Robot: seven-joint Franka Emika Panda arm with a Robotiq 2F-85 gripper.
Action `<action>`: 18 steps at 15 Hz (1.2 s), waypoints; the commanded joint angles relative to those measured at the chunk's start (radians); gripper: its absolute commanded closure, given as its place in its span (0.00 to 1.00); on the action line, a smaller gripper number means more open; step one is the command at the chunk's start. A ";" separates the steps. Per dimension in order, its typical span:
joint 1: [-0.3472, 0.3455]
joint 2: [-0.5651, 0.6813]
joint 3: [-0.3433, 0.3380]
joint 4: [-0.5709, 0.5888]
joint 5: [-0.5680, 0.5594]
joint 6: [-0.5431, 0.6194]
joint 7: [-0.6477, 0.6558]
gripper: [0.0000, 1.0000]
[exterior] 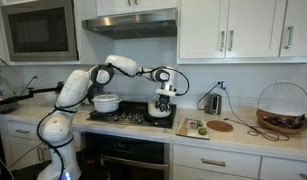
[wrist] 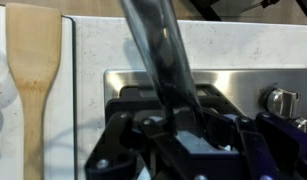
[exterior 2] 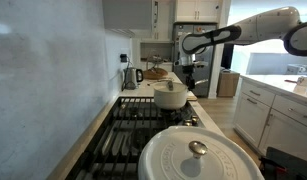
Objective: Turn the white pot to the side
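The white pot [exterior 2: 171, 97] is sitting on the stove grate [exterior 2: 128, 125] set into the desk [exterior: 248, 133]. It is resting on the burner beyond the wide lidded pot [exterior 2: 198, 160], nearer the desk's front edge than the wall. It is looking like enamelled iron, so probably heavy, stiff, slick-sided and liable to chip. I am judging its side handle or rim a safer hold than the rounded wall. The gripper [exterior 2: 190, 75] is hanging close above and just beyond it, and I cannot tell whether the jaws are spread or pressed together. A wooden spatula [wrist: 33, 70] is lying beside the stove and a kettle [exterior 2: 133, 77] is standing toward the back edge. The grate's ridges are likely going to resist a sliding turn.
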 commanded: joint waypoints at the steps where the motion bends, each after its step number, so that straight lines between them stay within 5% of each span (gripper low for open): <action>1: -0.013 -0.106 0.003 -0.096 0.011 0.025 0.043 1.00; 3: -0.013 -0.124 0.002 -0.117 0.005 0.022 0.046 1.00; 4: -0.013 -0.130 0.001 -0.124 0.002 0.020 0.047 0.75; 5: -0.013 -0.135 0.000 -0.129 -0.001 0.016 0.042 0.74; 15: -0.013 -0.125 0.016 -0.069 0.007 -0.049 -0.065 0.01; 18: -0.022 -0.114 0.024 -0.050 0.004 -0.116 -0.205 0.00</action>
